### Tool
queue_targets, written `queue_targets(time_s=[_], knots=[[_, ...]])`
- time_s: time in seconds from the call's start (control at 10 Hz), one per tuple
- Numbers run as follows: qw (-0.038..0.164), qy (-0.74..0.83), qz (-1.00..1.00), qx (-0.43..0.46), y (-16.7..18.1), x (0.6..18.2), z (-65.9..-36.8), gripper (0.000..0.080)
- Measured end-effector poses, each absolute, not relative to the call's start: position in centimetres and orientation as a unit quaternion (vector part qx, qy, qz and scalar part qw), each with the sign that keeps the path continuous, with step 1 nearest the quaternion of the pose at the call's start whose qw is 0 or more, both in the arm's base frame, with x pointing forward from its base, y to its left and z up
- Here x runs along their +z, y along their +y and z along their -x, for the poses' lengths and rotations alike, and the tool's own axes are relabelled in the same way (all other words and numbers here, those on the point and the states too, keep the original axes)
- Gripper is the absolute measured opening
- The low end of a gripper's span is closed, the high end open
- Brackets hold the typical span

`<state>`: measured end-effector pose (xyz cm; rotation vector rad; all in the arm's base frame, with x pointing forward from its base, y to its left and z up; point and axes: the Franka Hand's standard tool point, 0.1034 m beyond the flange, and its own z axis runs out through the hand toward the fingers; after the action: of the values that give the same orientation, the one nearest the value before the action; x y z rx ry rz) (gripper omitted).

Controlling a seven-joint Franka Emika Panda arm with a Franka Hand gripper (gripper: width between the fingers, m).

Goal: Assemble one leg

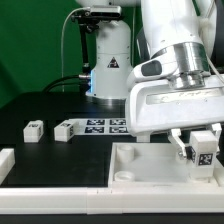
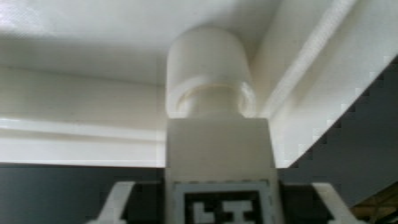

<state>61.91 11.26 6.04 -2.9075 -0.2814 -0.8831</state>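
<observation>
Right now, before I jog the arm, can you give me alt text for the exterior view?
The hand grips a small white tagged leg over the large white panel, at the exterior view's right. Two more legs lie loose on the black table, beside the marker board, toward the view's left.

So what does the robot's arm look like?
The arm is white, smooth and rounded, with a shiny silver ring near its end. Under that sits a boxy white block that carries the jaws.
</observation>
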Motion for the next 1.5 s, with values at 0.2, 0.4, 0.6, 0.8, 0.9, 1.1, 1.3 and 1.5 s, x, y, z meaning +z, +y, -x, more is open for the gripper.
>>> queue_targets(time_s=[0.2, 0.4, 0.6, 0.8, 0.9, 1.1, 1.3, 1.5], knots=[[0.045, -0.091, 0.953, -0.286, 11.2, 5.8, -61.9, 0.0288], [0.045, -0.091, 0.953, -0.285, 11.1, 5.8, -61.8, 0.0500], [0.045, -0.091, 0.953, -0.285, 11.1, 5.7, -61.8, 0.0617], [0.045, -0.091, 0.953, -0.285, 11.1, 5.7, -61.8, 0.0640], [0.045, -0.091, 0.953, -0.285, 11.1, 5.7, -61.8, 0.0648], [0.045, -0.091, 0.953, -0.285, 11.1, 5.8, -61.8, 0.0649], [0.046, -0.089, 0.953, -0.285, 11.1, 7.9, -62.1, 0.0649], [0.053, -0.093, 0.960, -0.259, 11.5, 9.0, -62.4, 0.0649]])
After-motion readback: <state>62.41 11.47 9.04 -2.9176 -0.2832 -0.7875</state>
